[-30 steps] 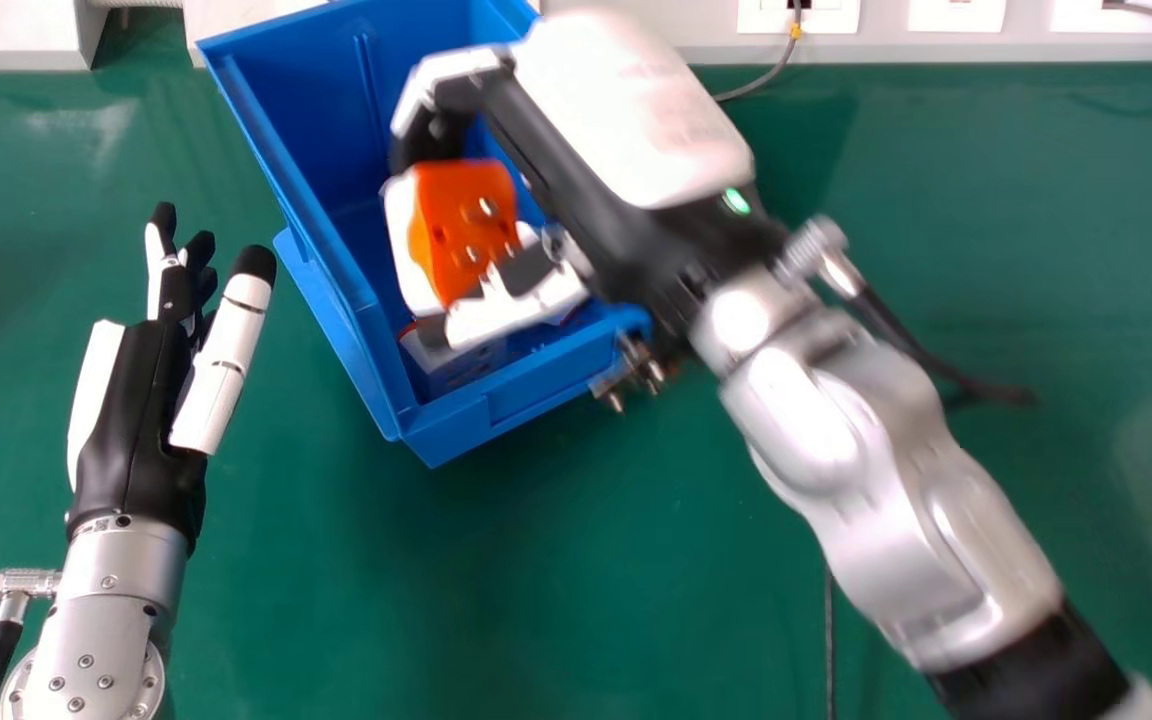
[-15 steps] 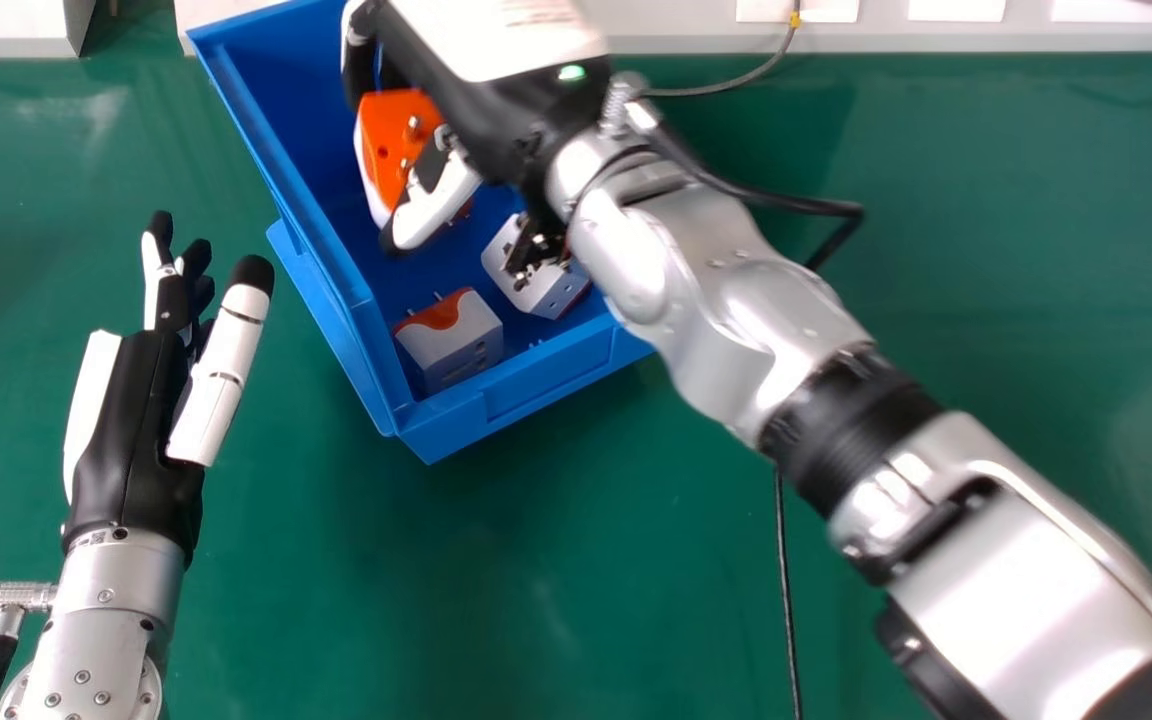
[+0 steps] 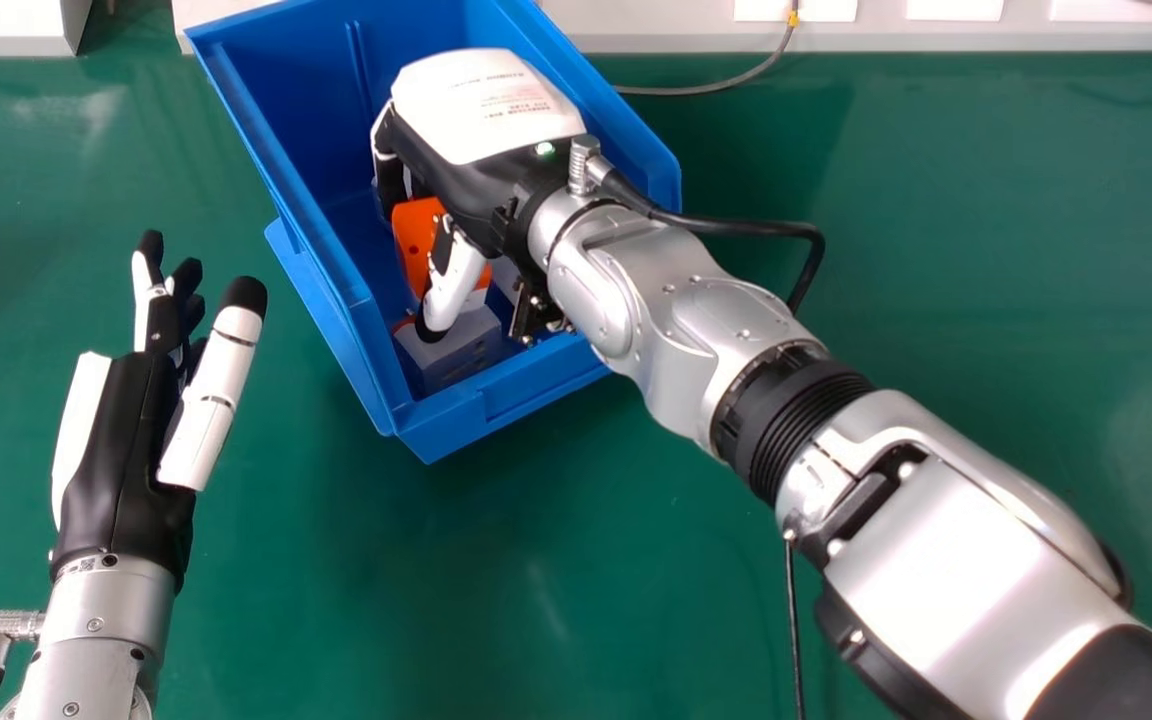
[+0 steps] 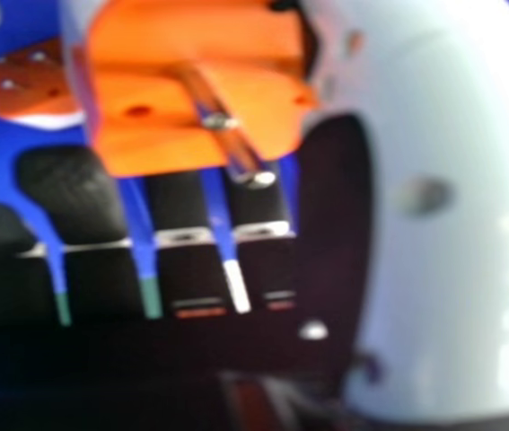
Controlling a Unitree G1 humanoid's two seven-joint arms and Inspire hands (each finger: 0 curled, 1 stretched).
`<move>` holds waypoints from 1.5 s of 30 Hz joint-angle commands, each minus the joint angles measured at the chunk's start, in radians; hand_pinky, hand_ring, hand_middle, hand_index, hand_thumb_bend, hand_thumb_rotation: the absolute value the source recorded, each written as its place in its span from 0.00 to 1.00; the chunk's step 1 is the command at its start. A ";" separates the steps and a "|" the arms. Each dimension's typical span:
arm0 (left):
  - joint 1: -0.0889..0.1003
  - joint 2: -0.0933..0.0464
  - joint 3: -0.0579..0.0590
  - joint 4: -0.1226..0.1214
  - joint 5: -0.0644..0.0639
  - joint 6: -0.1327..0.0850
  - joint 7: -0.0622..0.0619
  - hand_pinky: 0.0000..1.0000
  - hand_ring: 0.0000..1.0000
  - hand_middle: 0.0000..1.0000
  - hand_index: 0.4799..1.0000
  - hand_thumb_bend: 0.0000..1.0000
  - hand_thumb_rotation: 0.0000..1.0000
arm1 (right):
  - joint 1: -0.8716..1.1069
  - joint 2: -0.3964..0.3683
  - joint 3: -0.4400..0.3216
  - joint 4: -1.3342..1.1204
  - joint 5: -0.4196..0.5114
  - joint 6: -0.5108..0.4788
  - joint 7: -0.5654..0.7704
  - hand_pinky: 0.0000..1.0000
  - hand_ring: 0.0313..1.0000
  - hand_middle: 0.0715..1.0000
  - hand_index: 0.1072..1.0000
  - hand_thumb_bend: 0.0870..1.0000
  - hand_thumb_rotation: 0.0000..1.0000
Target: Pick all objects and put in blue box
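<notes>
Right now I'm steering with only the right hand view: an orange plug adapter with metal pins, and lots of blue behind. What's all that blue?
Observer: The inside of an open blue box; the head view has the right hand over it, holding the orange plug adapter.
Visitor: Is its partner in there too?
Observer: No, the left hand is outside, off to the box's left, its fingers open.
Visitor: Is anything sitting in the corner nearest the robot?
Observer: Yes, a white plug adapter sits there, inside the box.
</notes>
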 commanded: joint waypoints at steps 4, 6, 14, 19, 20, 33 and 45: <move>0.016 0.002 0.000 -0.027 0.004 -0.028 -0.001 0.97 1.00 1.00 0.97 0.56 0.89 | -0.034 -0.002 0.012 0.004 0.009 0.010 -0.022 0.11 0.15 0.32 0.42 0.47 0.04; 0.019 0.003 -0.002 -0.030 0.005 -0.030 -0.002 0.97 1.00 1.00 0.97 0.56 0.89 | -0.034 -0.006 0.013 0.004 0.011 0.011 -0.023 0.11 0.15 0.32 0.42 0.47 0.03; 0.028 0.002 -0.006 -0.056 0.010 -0.016 -0.002 0.97 1.00 1.00 0.96 0.56 0.89 | -0.023 -0.016 0.042 -0.002 0.002 0.006 -0.033 0.25 0.30 0.40 0.43 0.47 0.04; 0.026 -0.003 -0.010 -0.062 0.011 -0.009 -0.001 0.97 1.00 1.00 0.96 0.57 0.90 | -0.016 -0.029 0.057 0.000 0.000 -0.010 -0.027 0.54 0.64 0.71 0.68 0.53 0.18; 0.024 -0.004 -0.010 -0.062 0.011 -0.008 0.000 0.97 1.00 1.00 0.96 0.57 0.90 | -0.017 -0.030 0.058 0.002 0.002 -0.009 -0.022 0.60 0.70 0.76 0.73 0.54 0.22; 0.020 -0.008 -0.012 -0.067 0.011 0.001 0.004 0.97 1.00 1.00 0.96 0.57 0.90 | -0.017 -0.037 0.089 -0.005 -0.002 0.027 -0.005 0.95 0.99 1.00 0.95 0.61 0.36; 0.004 -0.005 -0.012 -0.041 0.012 -0.012 0.001 0.97 1.00 1.00 0.96 0.56 0.90 | -0.005 -0.050 0.081 -0.014 0.017 0.033 -0.021 0.96 1.00 1.00 0.95 0.60 0.36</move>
